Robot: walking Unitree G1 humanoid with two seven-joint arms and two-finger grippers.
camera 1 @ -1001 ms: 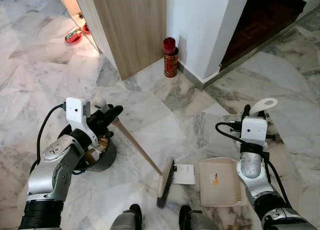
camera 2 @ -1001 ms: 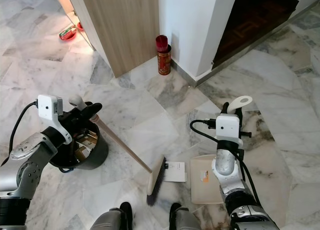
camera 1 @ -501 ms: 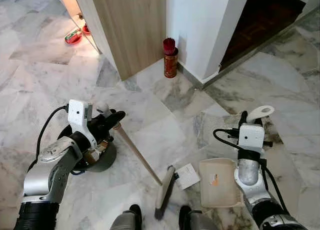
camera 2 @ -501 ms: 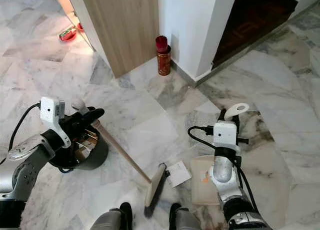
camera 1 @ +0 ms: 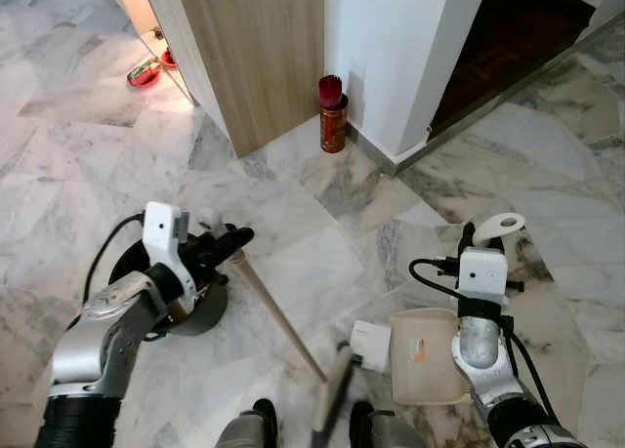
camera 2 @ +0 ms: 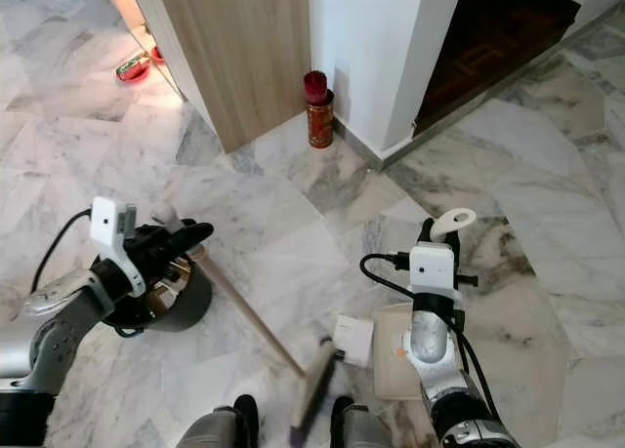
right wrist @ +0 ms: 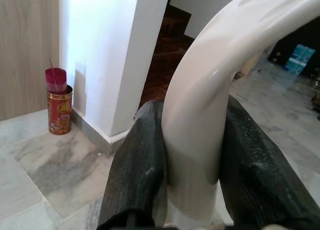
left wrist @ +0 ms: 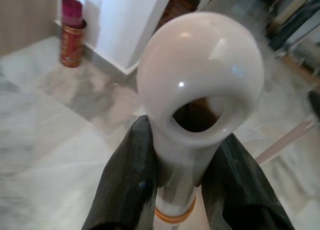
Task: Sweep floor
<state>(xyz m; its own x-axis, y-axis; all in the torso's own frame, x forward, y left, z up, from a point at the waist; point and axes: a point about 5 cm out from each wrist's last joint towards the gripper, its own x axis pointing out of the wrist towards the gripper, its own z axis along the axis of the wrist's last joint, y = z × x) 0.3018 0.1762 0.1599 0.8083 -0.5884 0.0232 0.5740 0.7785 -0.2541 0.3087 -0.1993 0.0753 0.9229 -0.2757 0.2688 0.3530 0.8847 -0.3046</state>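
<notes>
the left end effector [camera 1: 223, 241] grips the top of the broom [camera 1: 283, 316], its black fingers [left wrist: 125, 185] closed on the white looped handle end. the wooden stick runs down toward 5 o'clock to the brush head [camera 1: 332, 401], which sits low on the marble floor [camera 1: 322, 214] just ahead of the robot's feet. the right end effector [camera 1: 485, 235] is clamped around the curved white handle of the dustpan [camera 1: 426, 355], whose cream tray lies flat on the floor at about 3 o'clock from the brush head.

a white paper scrap [camera 1: 369, 343] lies between brush and pan, touching or just overlapping the pan's near edge; it is the only litter that can be made out. judging by this, the sweep is well along: both tools are in hand and the scrap is at the lip, but not yet inside the tray. what seems left is a last short push toward 3 o'clock, then lifting the pan.

a dark pot [camera 1: 195, 306] stands by the left arm, and a red tin [camera 1: 334, 121] sits at 12 o'clock by the wall corner.
</notes>
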